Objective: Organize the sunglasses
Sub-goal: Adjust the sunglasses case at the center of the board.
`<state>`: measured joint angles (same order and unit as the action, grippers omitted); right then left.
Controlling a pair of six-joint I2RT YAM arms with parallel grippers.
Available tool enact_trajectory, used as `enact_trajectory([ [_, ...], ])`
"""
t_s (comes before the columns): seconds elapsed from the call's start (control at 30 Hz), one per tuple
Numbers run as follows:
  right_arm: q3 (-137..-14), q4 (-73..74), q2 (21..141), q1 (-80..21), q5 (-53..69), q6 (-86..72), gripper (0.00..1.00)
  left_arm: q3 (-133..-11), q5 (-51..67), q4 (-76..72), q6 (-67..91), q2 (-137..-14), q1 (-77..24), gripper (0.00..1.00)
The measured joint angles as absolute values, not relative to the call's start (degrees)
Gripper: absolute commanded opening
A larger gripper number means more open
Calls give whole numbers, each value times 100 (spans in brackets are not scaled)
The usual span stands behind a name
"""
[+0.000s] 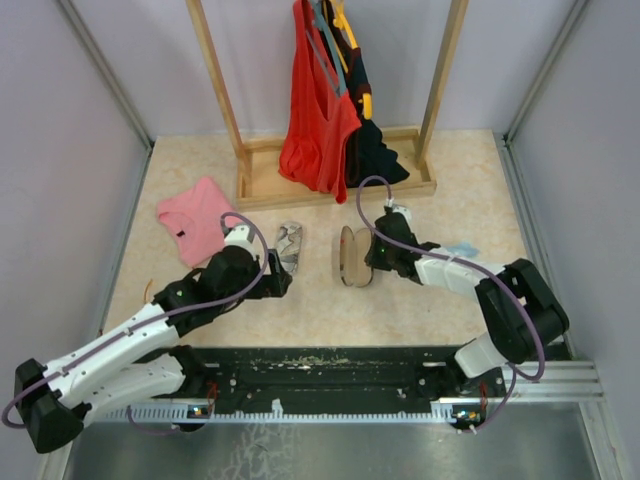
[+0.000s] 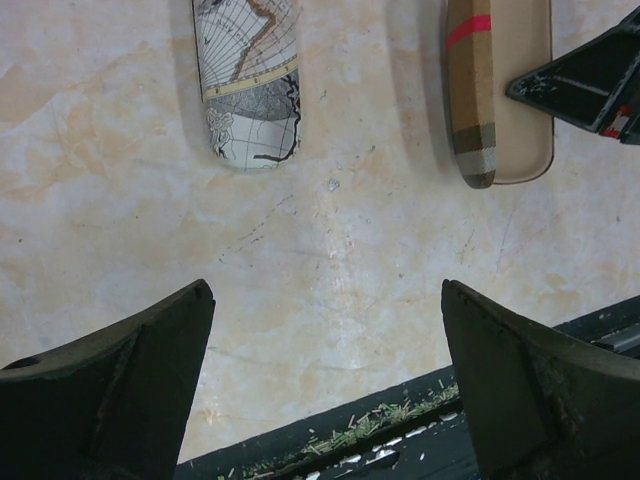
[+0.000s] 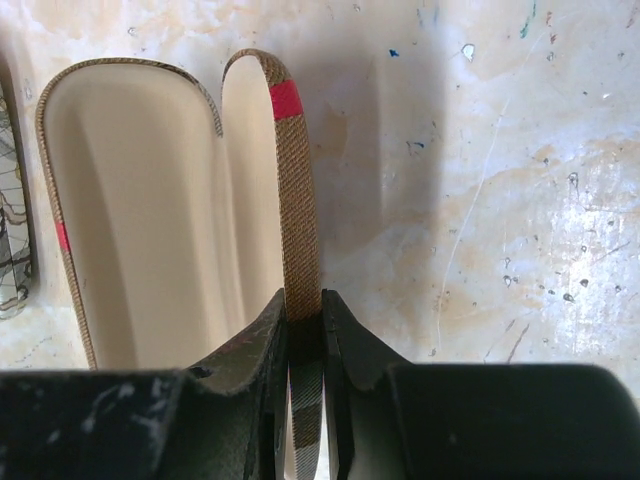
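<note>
Right fingers (image 3: 255, 350) pinch the woven brown case (image 3: 297, 180) by its stiff open lid; left fingers (image 2: 130, 390) spread above marbled worktop (image 2: 330, 250).

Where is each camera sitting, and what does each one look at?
Top: high behind the arms, looking down at the table; both arms show, with left gripper and right gripper.
Left wrist: on the left arm, looking down at a map-print case; its open fingers show.
Right wrist: on the right arm, looking down at the open brown case; the right gripper pinches its lid.
Shared: all three show both cases.
</note>
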<state>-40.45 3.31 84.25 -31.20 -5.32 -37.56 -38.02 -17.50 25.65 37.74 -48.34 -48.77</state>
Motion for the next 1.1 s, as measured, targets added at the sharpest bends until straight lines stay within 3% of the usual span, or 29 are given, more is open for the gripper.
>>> enact_trajectory([
  [0.37, -4233, 272, 8523, -3199, -635, -3699, 56, -3854, -1643, 2679, 4051, -5398, -4877, 100],
  [0.8, -4244, 954, 7024, -3188, -987, -3323, 64, -4047, -1584, 2912, 4219, -5520, -4646, 100],
  [1.1, -4195, 1859, 5822, -2799, -1603, -3520, 65, -4115, -1997, 3162, 4233, -5428, -4534, 100],
])
